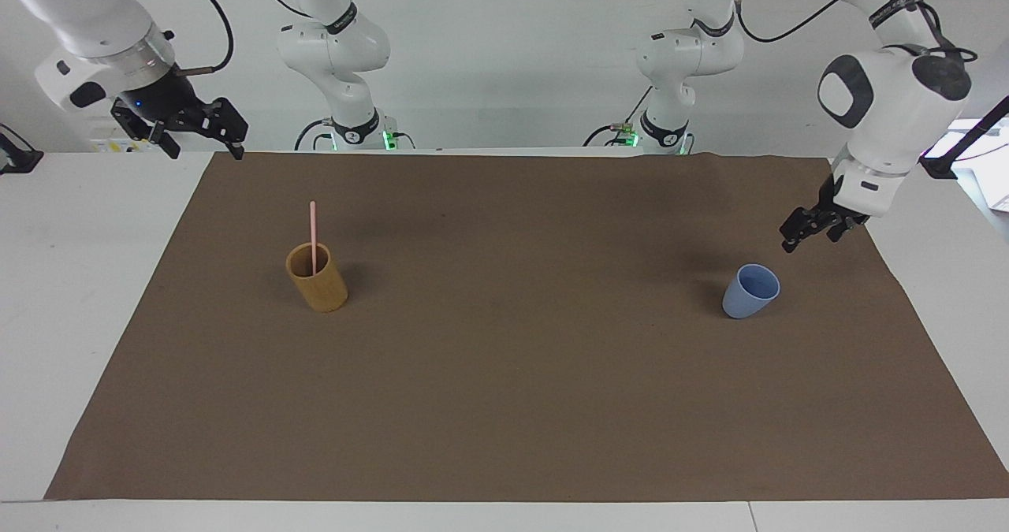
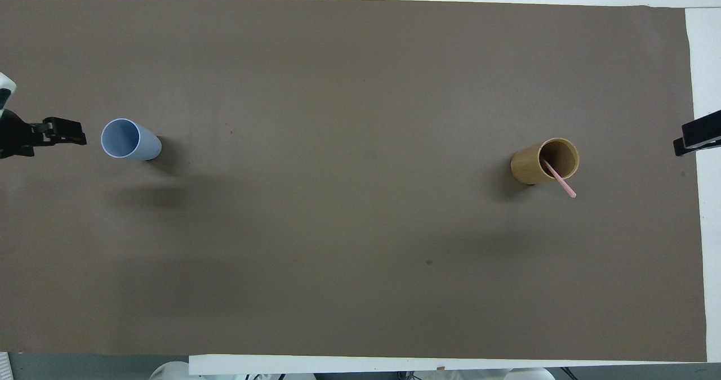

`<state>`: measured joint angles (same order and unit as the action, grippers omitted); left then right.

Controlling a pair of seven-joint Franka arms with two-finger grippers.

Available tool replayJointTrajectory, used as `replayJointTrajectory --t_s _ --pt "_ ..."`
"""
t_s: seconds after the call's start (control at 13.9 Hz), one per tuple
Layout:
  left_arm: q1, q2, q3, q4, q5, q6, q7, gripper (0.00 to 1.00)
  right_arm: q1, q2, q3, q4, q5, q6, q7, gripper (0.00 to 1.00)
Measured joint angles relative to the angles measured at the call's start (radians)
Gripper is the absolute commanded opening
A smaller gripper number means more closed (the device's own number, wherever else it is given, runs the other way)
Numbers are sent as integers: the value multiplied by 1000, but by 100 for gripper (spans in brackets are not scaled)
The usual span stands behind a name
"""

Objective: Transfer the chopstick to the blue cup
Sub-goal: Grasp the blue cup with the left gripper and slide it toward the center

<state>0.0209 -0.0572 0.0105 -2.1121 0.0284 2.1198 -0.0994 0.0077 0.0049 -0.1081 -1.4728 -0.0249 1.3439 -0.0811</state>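
Note:
One pale pink chopstick (image 1: 313, 232) stands upright in a tan wooden cup (image 1: 317, 278) toward the right arm's end of the table; it also shows in the overhead view (image 2: 565, 186). The blue cup (image 1: 750, 291) stands upright and empty toward the left arm's end, also in the overhead view (image 2: 127, 139). My left gripper (image 1: 812, 240) is open and empty, in the air just beside the blue cup, over the mat's edge (image 2: 53, 141). My right gripper (image 1: 203, 147) is open and empty, waiting over the mat's corner, apart from the tan cup (image 2: 541, 163).
A brown mat (image 1: 512, 398) covers most of the white table. Only the two cups stand on it. The two arm bases stand along the table's edge nearest the robots.

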Motion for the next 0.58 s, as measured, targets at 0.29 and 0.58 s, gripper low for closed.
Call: replayJointTrajectory --t_s 0.29,0.58 --pt "-3 49 -8 -52 0 96 -7 0 0 0 0 0 0 0 0 100" --pt "-43 100 -13 -53 0 124 -74 0 0 0 0 0 0 0 0 100"
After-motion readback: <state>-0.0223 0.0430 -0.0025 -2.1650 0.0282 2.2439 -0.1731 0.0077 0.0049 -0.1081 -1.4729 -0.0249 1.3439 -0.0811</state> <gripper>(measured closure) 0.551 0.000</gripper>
